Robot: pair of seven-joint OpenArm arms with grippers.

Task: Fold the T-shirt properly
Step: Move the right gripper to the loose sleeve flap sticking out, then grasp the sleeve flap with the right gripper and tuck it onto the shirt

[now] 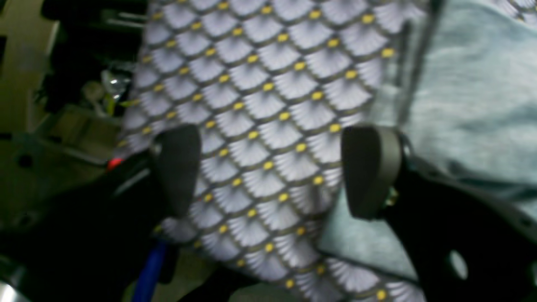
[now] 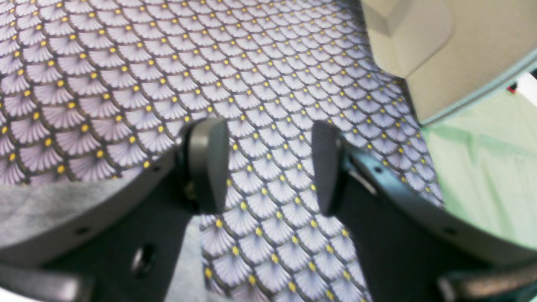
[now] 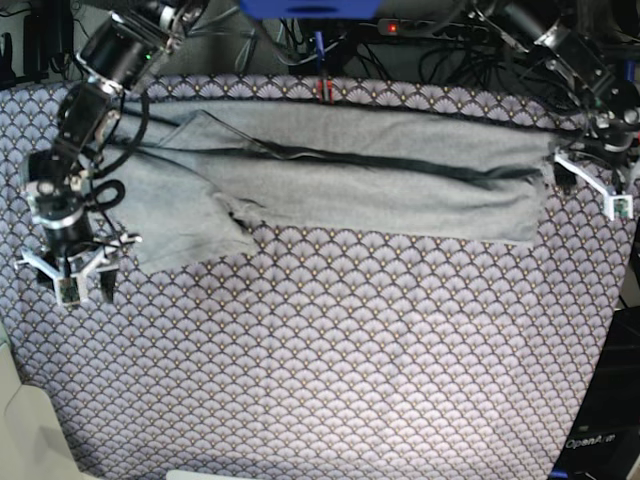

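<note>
Lengthwise, T-shirt [image 3: 340, 175] folded into band on tablecloth [image 3: 330, 350]; crosswise folds remain. Left gripper [image 3: 590, 185] wide, empty; right gripper [image 3: 78, 272] parted, empty.

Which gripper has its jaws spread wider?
The left gripper: its fingers stand far apart beside the T-shirt. The right gripper shows a narrower gap.

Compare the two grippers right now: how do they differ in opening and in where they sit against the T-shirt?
The left gripper gapes wider than the right gripper. The left one sits at the T-shirt's hem end, one finger at the cloth edge; the right one hangs by the sleeve end, beside its corner. Both are open, hold nothing, and are over the patterned tablecloth.
</note>
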